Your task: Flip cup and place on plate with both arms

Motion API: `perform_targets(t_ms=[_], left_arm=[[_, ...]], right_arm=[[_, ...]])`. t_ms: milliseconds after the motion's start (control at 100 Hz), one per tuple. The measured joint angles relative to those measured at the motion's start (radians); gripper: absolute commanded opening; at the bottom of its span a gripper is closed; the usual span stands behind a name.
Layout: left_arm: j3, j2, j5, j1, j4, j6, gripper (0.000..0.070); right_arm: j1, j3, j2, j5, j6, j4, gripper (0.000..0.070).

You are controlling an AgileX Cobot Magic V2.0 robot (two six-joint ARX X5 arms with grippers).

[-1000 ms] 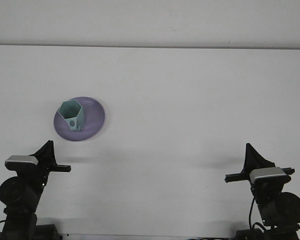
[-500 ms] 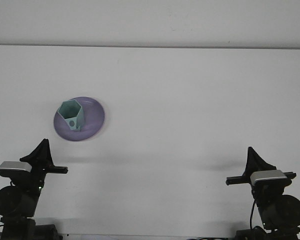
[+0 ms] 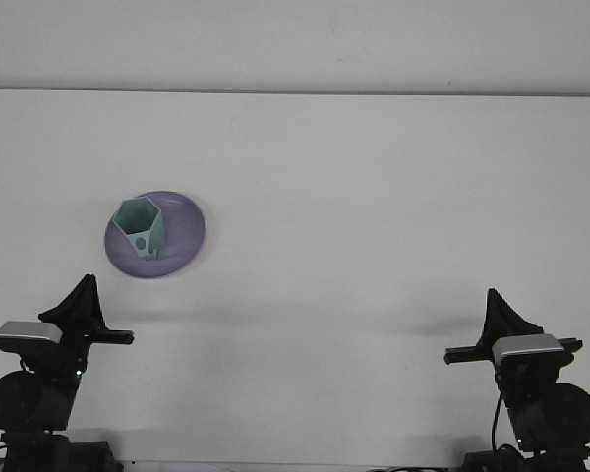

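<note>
From my remote seat I look forward over a wide white table (image 3: pixel 374 216) that fills almost the whole view, matte and evenly lit, with soft grey shadows falling to the inner side of each arm. Beyond its far edge a pale, plain wall (image 3: pixel 295 39) runs straight across the top of the picture. On the left half of the table, toward the middle in depth, lies a round lavender plate (image 3: pixel 182 246). A mint-green cup (image 3: pixel 142 227) with a faceted, five-sided rim stands upright on the plate, mouth open to the ceiling, sitting left of the plate's centre; a small round mark shows on its near face. My left gripper (image 3: pixel 79 300) sits at the bottom left corner, well apart from the plate and nearer to me, its dark fingertips pointing up and away as a single wedge; it holds nothing, and I cannot tell whether its fingers are parted. My right gripper (image 3: pixel 496 310) mirrors it at the bottom right corner, far from the cup, also empty, and its finger gap is likewise impossible to judge from here.
</note>
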Motion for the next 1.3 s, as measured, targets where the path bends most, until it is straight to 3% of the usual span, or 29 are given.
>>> perform_targets(t_ms=[310,470,1300], left_arm=[[-0.271,-0.201,-0.014,-0.04,0.094,0.079,0.0014],[-0.364,-0.233,-0.019,-0.063,0.113,0.087,0.0014],[-0.373,-0.243,-0.019,-0.085,0.15,0.085,0.0014]], right_arm=[[0.0,0.0,0.0,0.0,0.0,0.0,0.0001],[0.0,0.0,0.0,0.0,0.0,0.0,0.0001],[0.0,0.0,0.0,0.0,0.0,0.0,0.0001]])
